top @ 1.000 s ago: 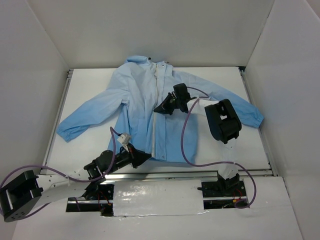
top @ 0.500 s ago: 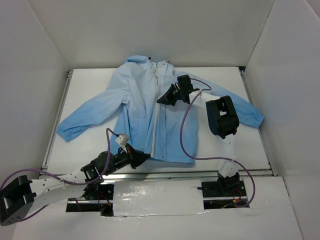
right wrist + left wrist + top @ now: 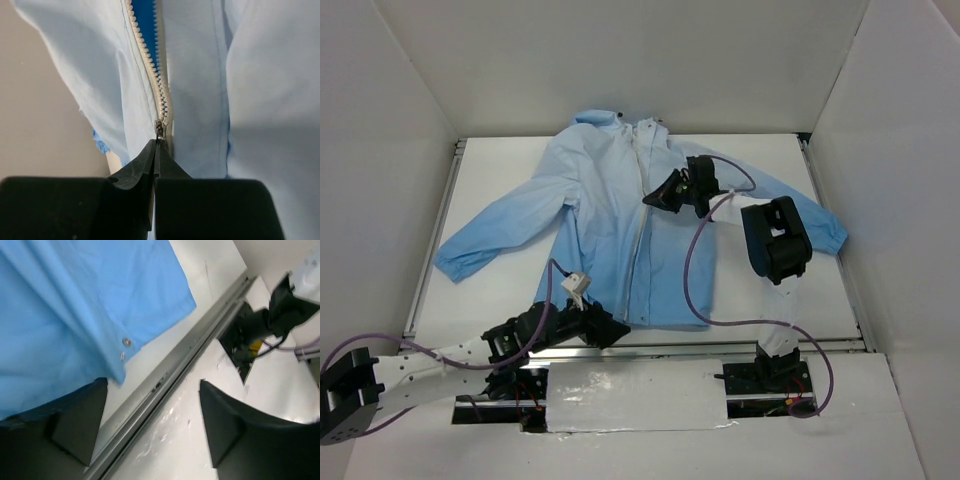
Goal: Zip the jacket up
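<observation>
So the right pincer (image 3: 157, 144) is clamping shut on the small metal zipper pull (image 3: 159, 129). Just ahead, the whitish zipper teeth (image 3: 148, 65) are gaping open toward the collar (image 3: 600, 118), so I'm guessing it's mid-zip, past halfway. The large light-blue thin fabric jacket (image 3: 600, 215) is lying flat under it on the white table (image 3: 490, 290). Next it's needing a straight pull collarward with the hem (image 3: 160, 322) anchored, but the left pincer (image 3: 150, 415) is sitting wide open by it, gripping nothing. No containers showing.
</observation>
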`<state>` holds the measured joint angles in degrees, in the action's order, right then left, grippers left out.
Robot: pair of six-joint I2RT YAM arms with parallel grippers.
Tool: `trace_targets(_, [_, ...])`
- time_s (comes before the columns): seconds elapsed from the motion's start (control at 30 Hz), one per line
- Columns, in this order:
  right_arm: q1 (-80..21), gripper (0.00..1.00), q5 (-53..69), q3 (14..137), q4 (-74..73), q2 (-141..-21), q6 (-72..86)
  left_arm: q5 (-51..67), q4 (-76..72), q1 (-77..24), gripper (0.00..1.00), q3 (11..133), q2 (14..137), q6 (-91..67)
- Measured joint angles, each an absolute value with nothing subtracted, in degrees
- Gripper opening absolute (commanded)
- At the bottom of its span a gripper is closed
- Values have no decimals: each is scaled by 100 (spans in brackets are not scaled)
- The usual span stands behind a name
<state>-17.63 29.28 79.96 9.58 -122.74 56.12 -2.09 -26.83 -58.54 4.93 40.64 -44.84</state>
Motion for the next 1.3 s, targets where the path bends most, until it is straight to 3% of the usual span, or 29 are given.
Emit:
trace_targets(0.07, [-1747,0,2768,7266,1525,-11793,5557,-338,-2259,-5913,99,921,4366,-4508])
trace_targets(0.33, [-2239,0,2609,5789,2965,-10331,5155,-1232,-1492,-5527,99,3089,5876,-4329])
trace_targets(0.6, [-2480,0,2814,5098,3164,-9456,4998,-1177,-1999,-4405,92,3813,7780,-3892])
trace_targets(0.7, [-2517,0,2888,4912,3249,-9231,4976,-1157,-2169,-4250,84,3944,8285,-3806])
trace_targets(0.77, [-2578,0,2910,4821,3256,-9118,4956,-1052,-2292,-4180,36,4053,8556,-3763])
trace_targets(0.8, [-2615,0,2919,4816,3262,-9096,4950,-976,-2383,-4154,4,4082,8650,-3780])
trace_targets(0.83, [-2644,0,2926,4816,3284,-9094,4939,-882,-2482,-4136,0,4106,8722,-3736])
trace_targets(1.03, [-2563,0,2906,5048,3229,-9330,4945,-340,-2888,-4097,0,4132,8871,-3664])
trace_targets(1.3, [-2318,0,3385,6855,2679,-11233,5568,-80,-3535,-4064,0,3299,8401,-3824])
